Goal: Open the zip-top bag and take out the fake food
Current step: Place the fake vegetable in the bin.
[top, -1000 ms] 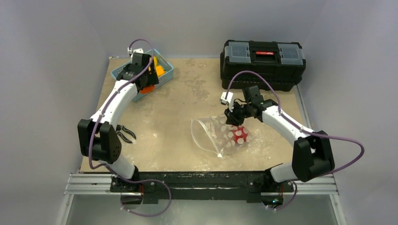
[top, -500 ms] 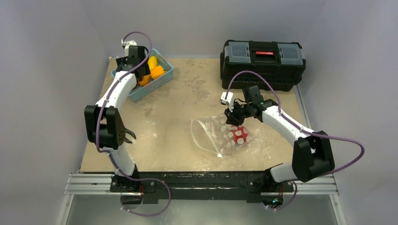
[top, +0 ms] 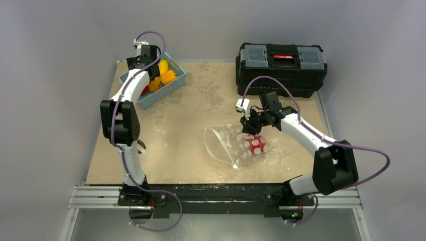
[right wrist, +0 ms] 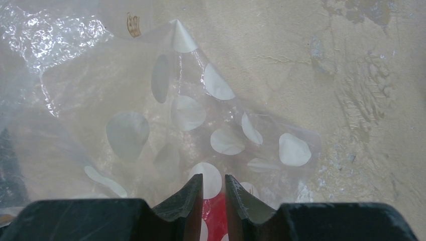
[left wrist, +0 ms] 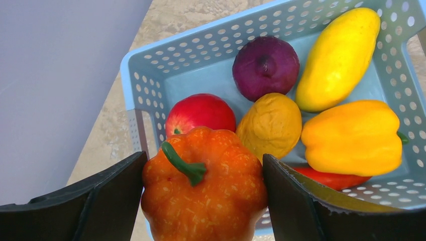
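The zip-top bag (top: 228,143) lies flat at centre right of the table, clear with white dots, and one red piece of fake food (top: 254,142) shows inside it. My right gripper (top: 249,125) is slightly open just over the bag, with the red piece (right wrist: 216,218) just under its fingertips (right wrist: 195,188). My left gripper (top: 145,61) is over the light-blue basket (top: 177,83) at the far left. In the left wrist view this gripper (left wrist: 203,165) is shut on an orange pumpkin (left wrist: 203,201), above the basket's near corner.
The basket (left wrist: 201,60) holds a purple onion (left wrist: 265,66), a yellow squash (left wrist: 337,57), a yellow pepper (left wrist: 354,136), a red apple (left wrist: 200,113) and a lemon (left wrist: 270,124). A black toolbox (top: 280,63) stands at the back right. Walls close in on the left and back.
My left arm has swung toward the far left corner and carried the orange pumpkin over the basket. The right arm and the bag have not moved.
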Tool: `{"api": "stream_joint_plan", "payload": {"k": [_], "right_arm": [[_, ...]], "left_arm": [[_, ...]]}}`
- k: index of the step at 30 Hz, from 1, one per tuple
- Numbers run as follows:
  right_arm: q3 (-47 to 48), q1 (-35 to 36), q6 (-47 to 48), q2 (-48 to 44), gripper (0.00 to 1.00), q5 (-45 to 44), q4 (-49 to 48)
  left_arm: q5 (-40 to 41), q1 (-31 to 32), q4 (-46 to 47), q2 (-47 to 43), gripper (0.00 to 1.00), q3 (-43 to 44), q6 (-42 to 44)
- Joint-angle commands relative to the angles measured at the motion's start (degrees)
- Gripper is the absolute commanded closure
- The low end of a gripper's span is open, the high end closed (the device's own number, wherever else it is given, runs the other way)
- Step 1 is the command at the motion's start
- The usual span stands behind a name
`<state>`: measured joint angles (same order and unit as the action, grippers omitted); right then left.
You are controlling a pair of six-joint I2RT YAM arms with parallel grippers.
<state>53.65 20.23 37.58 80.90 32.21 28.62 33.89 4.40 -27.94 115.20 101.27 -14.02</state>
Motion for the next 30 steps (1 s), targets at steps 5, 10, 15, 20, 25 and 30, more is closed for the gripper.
{"api": "stream_joint_plan", "payload": {"k": [5,10,15,20,25,30], "right_arm": [[-0.12,-0.1,1.22,-0.67,0.79,-1.01,-1.13],[-0.08,-0.1,1.18,-0.3,0.79,-1.18,-1.11],[-0.12,-0.11,1.23,-0.1,0.79,-1.27,-1.11],[-0.13,-0.15,1.34,-0.25,0.78,-1.39,-1.08],[-0.21,-0.1,1.55,-0.52,0.78,-1.41,-0.96],[-0.21,-0.17,2.28,-1.58,0.78,-1.04,-0.35]], "left_arm": [[1.24,-0.45,-0.07,3.84,0.39,5.56,2.5],[1.62,-0.53,-0.62,5.33,0.17,6.64,3.13],[1.51,-0.67,-0.79,5.68,0.0,6.83,3.22],[1.02,-0.71,-2.08,4.92,0.0,7.25,1.98],[-3.09,-0.76,-4.1,1.49,0.0,7.03,-0.73],[-11.62,-0.71,-5.61,-4.98,0.0,3.55,-4.68]]}}
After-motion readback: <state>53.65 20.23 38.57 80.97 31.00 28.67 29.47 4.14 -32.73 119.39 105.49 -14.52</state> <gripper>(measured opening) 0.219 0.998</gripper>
